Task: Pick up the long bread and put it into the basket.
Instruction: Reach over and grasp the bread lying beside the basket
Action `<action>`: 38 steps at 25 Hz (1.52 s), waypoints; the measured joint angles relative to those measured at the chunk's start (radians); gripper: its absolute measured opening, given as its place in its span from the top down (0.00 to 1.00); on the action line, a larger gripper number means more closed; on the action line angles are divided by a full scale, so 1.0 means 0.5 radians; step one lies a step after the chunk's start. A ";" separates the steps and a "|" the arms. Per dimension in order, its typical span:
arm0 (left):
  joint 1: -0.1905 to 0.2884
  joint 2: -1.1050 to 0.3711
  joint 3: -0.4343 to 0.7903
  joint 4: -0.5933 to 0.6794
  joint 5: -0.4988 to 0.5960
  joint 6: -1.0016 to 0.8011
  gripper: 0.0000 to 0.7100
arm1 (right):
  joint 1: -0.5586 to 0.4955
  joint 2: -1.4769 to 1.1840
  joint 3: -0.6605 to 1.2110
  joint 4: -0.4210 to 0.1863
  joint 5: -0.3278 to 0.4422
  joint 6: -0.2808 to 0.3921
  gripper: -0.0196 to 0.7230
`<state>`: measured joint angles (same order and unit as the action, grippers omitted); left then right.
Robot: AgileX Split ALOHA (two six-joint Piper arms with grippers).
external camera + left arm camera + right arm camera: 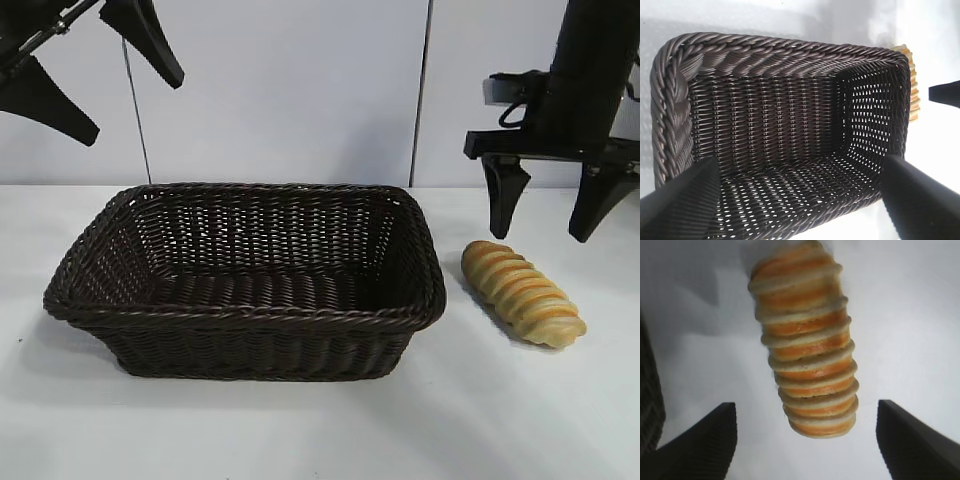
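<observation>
Both grippers' fingers gape — right gripper [555, 212] just above the long bread [522, 293] (beside the basket [245, 315]), left gripper [100, 75] above the basket's far side.

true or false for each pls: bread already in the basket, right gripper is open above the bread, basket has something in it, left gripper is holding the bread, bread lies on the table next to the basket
1. The long bread is already in the basket. False: it lies outside it.
2. The right gripper is open above the bread. True.
3. The basket has something in it. False: only bare weave shows inside.
4. The left gripper holds the bread. False: it hangs open and empty above the basket's far side from the bread.
5. The bread lies on the table beside the basket. True.
</observation>
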<state>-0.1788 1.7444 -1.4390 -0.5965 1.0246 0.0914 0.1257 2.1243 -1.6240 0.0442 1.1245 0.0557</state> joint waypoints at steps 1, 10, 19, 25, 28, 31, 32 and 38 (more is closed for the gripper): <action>0.000 0.000 0.000 0.000 0.000 0.000 0.11 | 0.000 0.011 0.000 0.000 -0.002 0.000 0.22; 0.000 0.000 0.000 0.000 0.000 0.000 0.11 | 0.000 0.153 0.000 -0.006 -0.047 0.000 0.22; 0.000 0.000 0.000 0.000 0.000 0.000 0.11 | 0.000 0.175 0.000 -0.022 -0.107 0.000 0.48; 0.000 0.000 0.000 0.000 0.000 0.000 0.11 | 0.000 0.175 0.000 -0.030 -0.116 0.000 0.76; 0.000 0.000 0.000 0.000 0.000 0.000 0.11 | 0.000 0.175 0.000 -0.030 -0.118 0.000 0.76; 0.000 0.000 0.000 0.000 0.000 0.000 0.11 | 0.000 0.175 0.000 -0.030 -0.118 0.000 0.76; 0.000 0.000 0.000 0.000 0.000 0.000 0.11 | 0.000 0.173 0.000 -0.030 -0.118 0.000 0.76; 0.000 0.000 0.000 0.000 0.000 0.000 0.11 | 0.000 0.048 0.000 -0.029 -0.096 0.000 0.80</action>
<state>-0.1788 1.7444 -1.4390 -0.5965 1.0246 0.0914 0.1257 2.1482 -1.6240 0.0300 1.0763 0.0557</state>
